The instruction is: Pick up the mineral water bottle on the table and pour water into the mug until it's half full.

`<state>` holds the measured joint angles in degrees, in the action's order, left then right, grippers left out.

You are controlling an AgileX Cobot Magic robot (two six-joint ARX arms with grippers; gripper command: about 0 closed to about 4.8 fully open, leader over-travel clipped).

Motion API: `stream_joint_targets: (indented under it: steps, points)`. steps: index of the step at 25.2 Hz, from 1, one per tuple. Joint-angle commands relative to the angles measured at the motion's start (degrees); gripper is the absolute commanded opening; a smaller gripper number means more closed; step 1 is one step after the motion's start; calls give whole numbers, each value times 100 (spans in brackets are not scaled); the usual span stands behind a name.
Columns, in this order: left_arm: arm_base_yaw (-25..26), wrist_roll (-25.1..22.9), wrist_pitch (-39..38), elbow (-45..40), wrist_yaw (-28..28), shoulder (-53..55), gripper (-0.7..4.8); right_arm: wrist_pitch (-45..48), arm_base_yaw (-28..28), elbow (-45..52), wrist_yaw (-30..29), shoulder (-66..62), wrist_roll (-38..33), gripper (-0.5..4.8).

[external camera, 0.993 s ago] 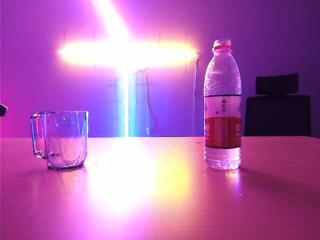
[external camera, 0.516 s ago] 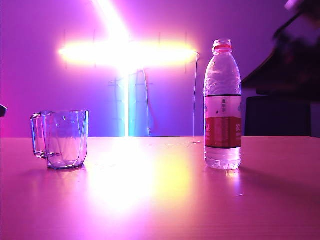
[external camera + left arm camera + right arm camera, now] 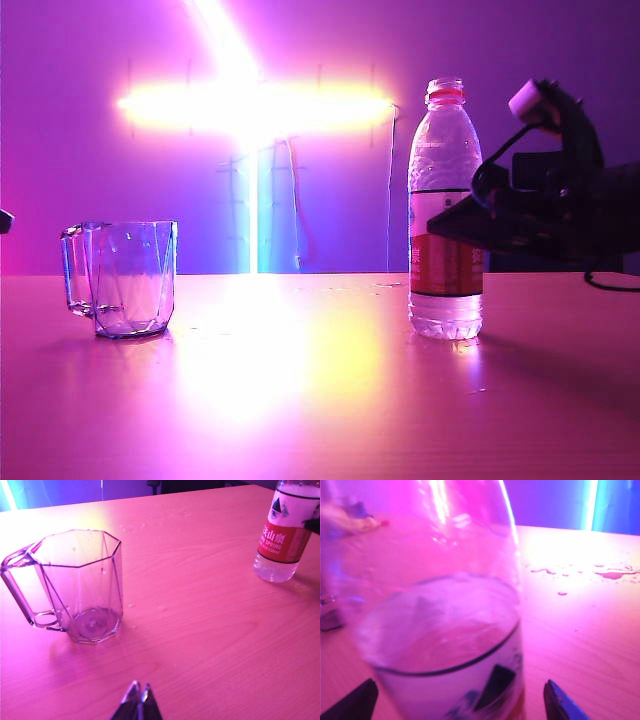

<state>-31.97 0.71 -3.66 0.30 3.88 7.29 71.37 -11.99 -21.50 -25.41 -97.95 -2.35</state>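
Reach step: right hand (image 3: 457, 700), fingers wide apart, straddles the tall clear plastic bottle w/ red-white label (image 3: 445, 210), upright on pink wood-grain desk (image 3: 300, 400). Clear faceted glass mug (image 3: 125, 278) well apart, empty. Left hand (image 3: 139, 702) closed, near mug. Next, I judge: close squarely on bottle.

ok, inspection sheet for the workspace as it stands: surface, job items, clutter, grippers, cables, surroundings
surface: table flat, strong glare; water droplets spilled behind the bottle.
job's things: mineral water bottle upright at right, cap off, label on; mug upright at left, handle pointing away from the bottle, looks empty.
clutter: nothing seen.
grippers: right gripper open, fingers either side of the bottle at label height, not closed on it; left gripper shut, in front of the mug, holding nothing.
cables: black cable trails from the right arm; thin wires hang on the back wall.
surroundings: bright light strips on the wall, dark chair behind the right arm.
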Motion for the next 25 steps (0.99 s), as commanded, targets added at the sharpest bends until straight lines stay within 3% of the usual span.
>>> stream_joint_targets:
  steps: [1, 15, 18, 22, 23, 25]
  points:
    - [-2, -22, 72, 22, -4, 4, -2, 168, -7, -282, -120, -157, -48, 479]
    - [-2, -22, 72, 22, -4, 4, -2, -483, -149, -802, -164, -297, -55, 479]
    - [-2, -24, 72, 22, -4, 4, -2, -525, -219, -802, -160, -297, -55, 396]
    - [-2, -24, 72, 22, -4, 2, -2, -525, -286, -802, -116, -297, -55, 384]
    - [-2, -24, 72, 22, -4, 0, -2, -518, -291, -802, -109, -295, -63, 361]
    - [0, -24, 70, 22, -7, 0, -2, -516, -297, -802, -122, -297, -63, 236]
